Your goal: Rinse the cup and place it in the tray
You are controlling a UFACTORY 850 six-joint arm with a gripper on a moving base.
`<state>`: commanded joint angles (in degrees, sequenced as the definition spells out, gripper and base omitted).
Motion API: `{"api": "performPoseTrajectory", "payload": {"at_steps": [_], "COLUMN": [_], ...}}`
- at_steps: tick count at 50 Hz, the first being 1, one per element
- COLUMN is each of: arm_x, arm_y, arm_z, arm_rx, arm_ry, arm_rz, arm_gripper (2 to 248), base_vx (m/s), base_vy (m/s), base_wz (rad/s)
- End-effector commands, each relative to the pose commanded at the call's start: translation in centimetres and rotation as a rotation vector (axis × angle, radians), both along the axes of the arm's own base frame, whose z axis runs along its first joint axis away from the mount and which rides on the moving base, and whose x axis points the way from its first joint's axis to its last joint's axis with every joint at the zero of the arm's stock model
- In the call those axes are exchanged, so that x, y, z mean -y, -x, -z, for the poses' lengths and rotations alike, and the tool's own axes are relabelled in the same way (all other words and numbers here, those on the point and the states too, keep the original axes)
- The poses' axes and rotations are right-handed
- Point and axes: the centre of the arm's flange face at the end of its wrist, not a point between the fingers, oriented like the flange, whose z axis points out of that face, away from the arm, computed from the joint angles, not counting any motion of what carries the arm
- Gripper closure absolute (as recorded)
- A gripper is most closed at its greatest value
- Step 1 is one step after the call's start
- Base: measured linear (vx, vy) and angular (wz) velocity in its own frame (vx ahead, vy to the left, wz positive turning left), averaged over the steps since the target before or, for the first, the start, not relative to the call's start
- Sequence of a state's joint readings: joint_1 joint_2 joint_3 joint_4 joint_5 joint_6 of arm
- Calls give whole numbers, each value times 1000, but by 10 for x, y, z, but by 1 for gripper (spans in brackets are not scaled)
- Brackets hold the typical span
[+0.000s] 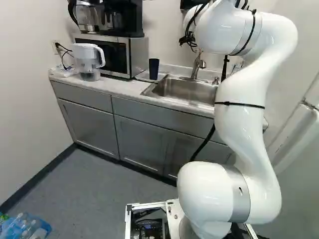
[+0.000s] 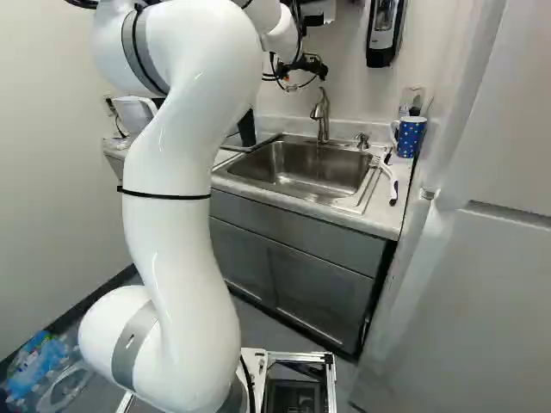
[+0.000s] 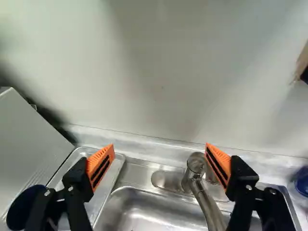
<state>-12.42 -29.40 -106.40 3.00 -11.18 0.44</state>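
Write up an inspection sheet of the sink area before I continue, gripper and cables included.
Surface: pale counter with inset steel sink.
Job's things: dark cup upright, apparently in the metal tray; faucet at the sink's back; whether rinsed, cannot tell.
Clutter: dotted mug and white-handled utensil right of the sink; pitcher beside the microwave.
Gripper: open, holding nothing.
Cables: black cable hangs beside the arm; wall cord behind the pitcher.
Surroundings: plastic bottles on the floor; people, nothing seen.
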Motion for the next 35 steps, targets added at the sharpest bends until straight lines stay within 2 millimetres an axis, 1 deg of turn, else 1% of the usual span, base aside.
{"api": "performPoseTrajectory", "payload": {"at_steps": [9, 28, 35], "arm_x": [0, 1, 1], "arm_y": [0, -4, -4], "arm_z": [3, 23, 23], "arm_rx": [-5, -39, -39], "arm_ry": [-1, -9, -9], "arm_rz": [0, 0, 0], "arm_gripper": [3, 3, 3], "base_vx": [0, 0, 0], "base_vy": [0, 0, 0], "base_wz": [0, 0, 0]}}
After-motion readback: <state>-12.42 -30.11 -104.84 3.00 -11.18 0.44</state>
